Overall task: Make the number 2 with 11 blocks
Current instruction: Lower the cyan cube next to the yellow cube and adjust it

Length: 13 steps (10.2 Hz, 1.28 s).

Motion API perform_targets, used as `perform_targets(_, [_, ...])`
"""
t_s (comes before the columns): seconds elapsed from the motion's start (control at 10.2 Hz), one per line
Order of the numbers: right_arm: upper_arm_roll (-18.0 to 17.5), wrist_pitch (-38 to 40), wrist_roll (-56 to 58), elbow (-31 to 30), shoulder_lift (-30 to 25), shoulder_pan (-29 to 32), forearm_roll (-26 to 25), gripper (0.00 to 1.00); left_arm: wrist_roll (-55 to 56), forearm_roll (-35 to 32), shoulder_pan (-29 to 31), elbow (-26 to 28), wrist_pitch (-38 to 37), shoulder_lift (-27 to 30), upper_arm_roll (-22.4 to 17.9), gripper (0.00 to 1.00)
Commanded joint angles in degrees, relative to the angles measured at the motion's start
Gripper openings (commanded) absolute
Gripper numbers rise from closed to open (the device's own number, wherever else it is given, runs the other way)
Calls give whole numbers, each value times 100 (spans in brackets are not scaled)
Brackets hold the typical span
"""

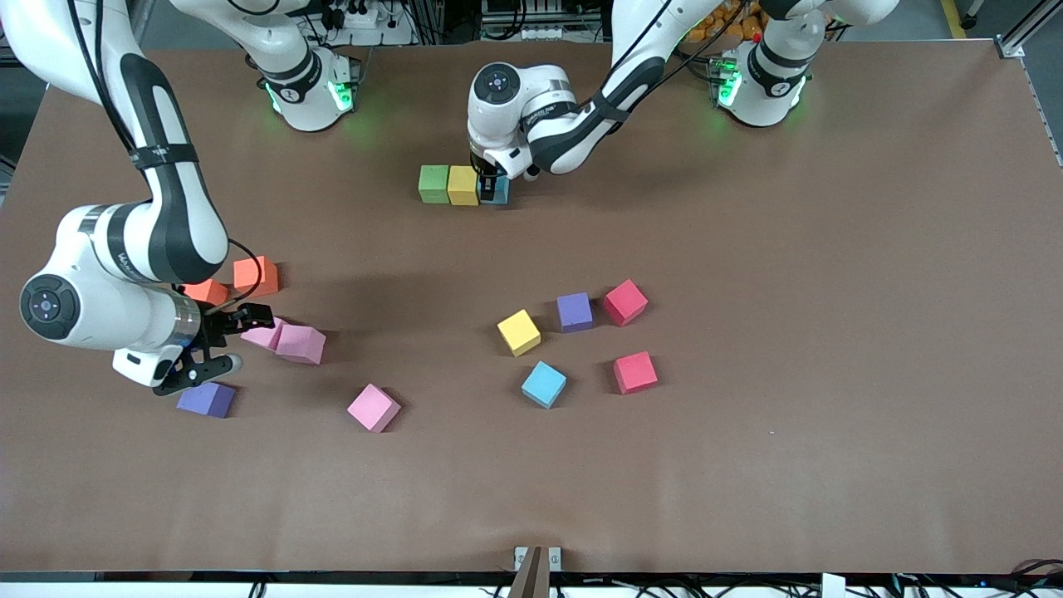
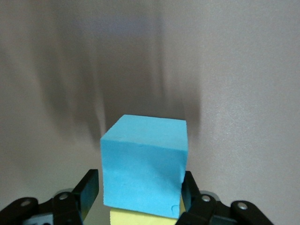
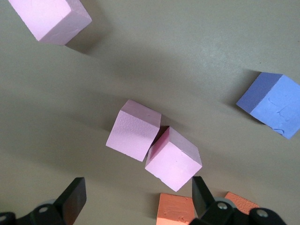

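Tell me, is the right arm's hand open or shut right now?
Open. The right hand hovers above two touching pink blocks, fingers spread wide with nothing between them.

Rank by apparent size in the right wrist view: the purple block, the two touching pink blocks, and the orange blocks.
1. Purple block, slightly larger though partly cut off.
2. The two touching pink blocks, alike.
3. Orange blocks, cut off by the edge, so unsure.

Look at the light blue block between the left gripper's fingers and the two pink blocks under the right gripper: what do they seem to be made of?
Light blue block: probably soft foam, matte; its face looks grainy, without shine, and one bottom corner is dented. Pink blocks: likely the same foam, with a fine pebbled, dull surface and slightly rounded edges.
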<state>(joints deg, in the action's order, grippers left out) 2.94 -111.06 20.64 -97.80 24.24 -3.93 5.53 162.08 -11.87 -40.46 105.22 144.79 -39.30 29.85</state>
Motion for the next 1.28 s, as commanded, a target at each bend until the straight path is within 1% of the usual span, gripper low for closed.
perform_targets(0.0, [-13,-12,63,-11,-16,23,9,100,1880,-580,12,-19,-188,89,109,80])
perform_targets(0.79, [-13,-13,63,-11,-16,32,9,100,1915,-501,126,-37,-188,90,83,80])
perform_targets(1.18, [-13,-12,63,-3,-16,32,9,100,2020,-571,117,-37,-188,89,118,80])
